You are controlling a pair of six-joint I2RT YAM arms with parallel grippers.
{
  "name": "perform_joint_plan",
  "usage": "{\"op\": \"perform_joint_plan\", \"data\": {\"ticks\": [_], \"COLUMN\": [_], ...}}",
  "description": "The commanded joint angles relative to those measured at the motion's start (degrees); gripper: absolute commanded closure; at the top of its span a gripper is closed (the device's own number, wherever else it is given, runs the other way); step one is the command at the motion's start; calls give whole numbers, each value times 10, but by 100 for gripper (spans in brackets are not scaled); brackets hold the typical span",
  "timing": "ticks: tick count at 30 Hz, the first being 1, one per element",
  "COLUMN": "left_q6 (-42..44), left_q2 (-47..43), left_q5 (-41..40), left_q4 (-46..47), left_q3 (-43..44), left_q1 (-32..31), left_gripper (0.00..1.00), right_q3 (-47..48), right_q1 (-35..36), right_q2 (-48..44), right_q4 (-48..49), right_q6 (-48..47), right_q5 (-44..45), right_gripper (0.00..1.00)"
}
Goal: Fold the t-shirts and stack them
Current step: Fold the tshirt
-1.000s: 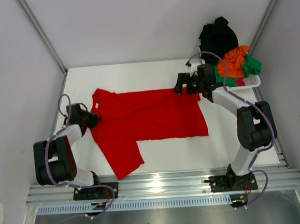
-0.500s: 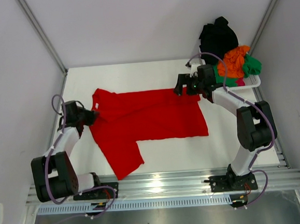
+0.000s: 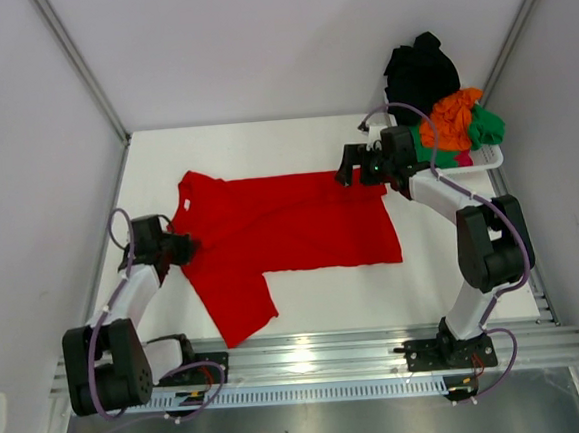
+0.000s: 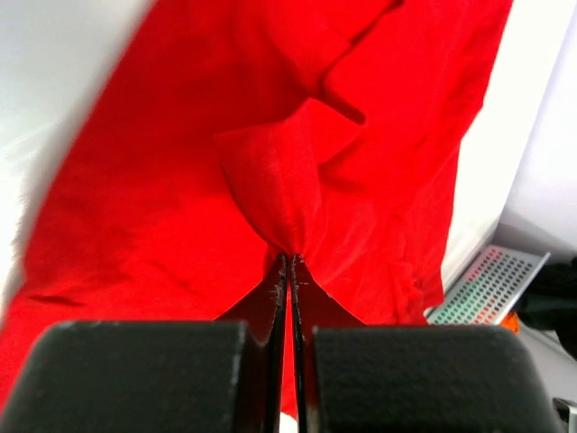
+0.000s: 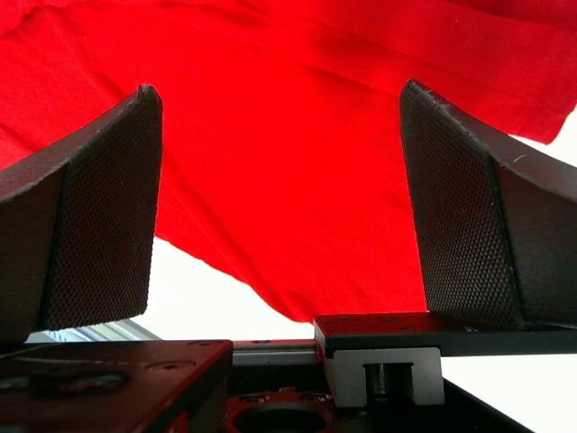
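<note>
A large red t-shirt [image 3: 290, 226] lies spread on the white table, one sleeve hanging toward the near edge. My left gripper [image 3: 185, 249] is shut on a pinch of the shirt's left edge; in the left wrist view the cloth [image 4: 279, 198] bunches at the closed fingertips [image 4: 289, 260]. My right gripper [image 3: 344, 170] is open at the shirt's far right corner; in the right wrist view the wide-apart fingers [image 5: 460, 198] frame the red cloth [image 5: 288, 153] with nothing between them. Black [image 3: 421, 71], orange [image 3: 454, 118], green [image 3: 485, 126] and pink [image 3: 463, 160] shirts are heaped at the back right.
A white plastic basket [image 3: 486, 161] holds the heaped shirts at the table's back right corner. Grey walls close in the left, back and right. A metal rail [image 3: 311, 360] runs along the near edge.
My left gripper has moved slightly toward the near edge with the shirt's edge in it. The right gripper has stayed in place.
</note>
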Motion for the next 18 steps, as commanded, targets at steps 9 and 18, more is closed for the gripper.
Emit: {"op": "perform_joint_plan", "data": {"ticks": [9, 18], "left_q6": [-36, 32], "left_q2": [-29, -27], "left_q5": [-53, -33], "left_q4": [8, 17], "left_q3": [-58, -34], "left_q1": [-5, -5], "left_gripper": [99, 38], "right_q3": [2, 10], "right_q1": [6, 10], "right_q2": [-6, -6], "right_q4": [3, -5], "right_q6": [0, -2], "right_q5": [-3, -2], "right_gripper": [2, 2]}}
